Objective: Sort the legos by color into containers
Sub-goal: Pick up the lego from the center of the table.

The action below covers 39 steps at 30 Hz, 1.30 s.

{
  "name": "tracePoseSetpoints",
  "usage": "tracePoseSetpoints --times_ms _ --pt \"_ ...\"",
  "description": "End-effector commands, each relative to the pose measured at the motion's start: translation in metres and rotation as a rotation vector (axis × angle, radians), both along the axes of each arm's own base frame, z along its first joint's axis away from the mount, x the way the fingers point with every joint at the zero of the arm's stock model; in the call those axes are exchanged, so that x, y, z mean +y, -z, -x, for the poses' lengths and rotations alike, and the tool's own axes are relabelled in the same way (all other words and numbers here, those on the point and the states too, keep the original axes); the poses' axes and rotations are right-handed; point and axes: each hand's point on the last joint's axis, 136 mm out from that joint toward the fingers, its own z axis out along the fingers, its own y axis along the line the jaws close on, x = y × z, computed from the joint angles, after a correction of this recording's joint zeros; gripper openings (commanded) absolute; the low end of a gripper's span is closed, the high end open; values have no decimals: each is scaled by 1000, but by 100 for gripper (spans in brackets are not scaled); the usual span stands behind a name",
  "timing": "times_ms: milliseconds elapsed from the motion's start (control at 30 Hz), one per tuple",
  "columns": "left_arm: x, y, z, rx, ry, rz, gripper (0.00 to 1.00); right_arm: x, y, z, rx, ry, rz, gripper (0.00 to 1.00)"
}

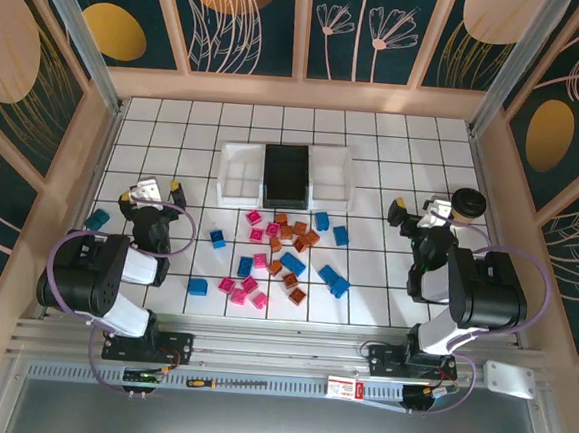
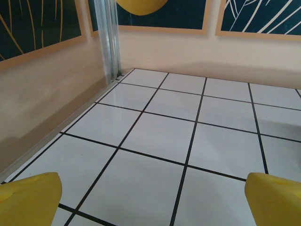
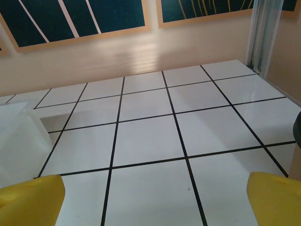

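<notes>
Legos (image 1: 260,260) lie loose mid-table, pink, orange and blue mixed together, none in a container yet. The left claw (image 1: 151,192) and right claw (image 1: 420,208) hover either side of them, jaws spread wide and holding nothing. Beyond the legos sit the trays (image 1: 222,174), two white ones flanking the black tray (image 1: 288,148), which look empty to me. I judge sorting hasn't begun. Next I'd choose an outlying brick, lower a claw over it and pinch.

The right wrist view's left edge cuts off a white container (image 3: 16,141), its right edge a dark curved thing (image 3: 297,134), perhaps a lid.
</notes>
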Motion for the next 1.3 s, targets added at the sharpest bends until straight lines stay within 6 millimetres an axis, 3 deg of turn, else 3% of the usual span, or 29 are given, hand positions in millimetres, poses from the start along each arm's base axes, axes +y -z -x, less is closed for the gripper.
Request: tracePoseSetpoints --times_ms 0,967,1267 --pt "1 -15 -4 -63 0 23 99 0 -7 -4 -25 -11 21 99" --pt "1 -15 -4 -63 -2 23 99 0 -7 -4 -26 -10 20 99" --pt "2 -16 -2 -68 -6 22 99 -9 -8 -4 -29 25 -4 99"
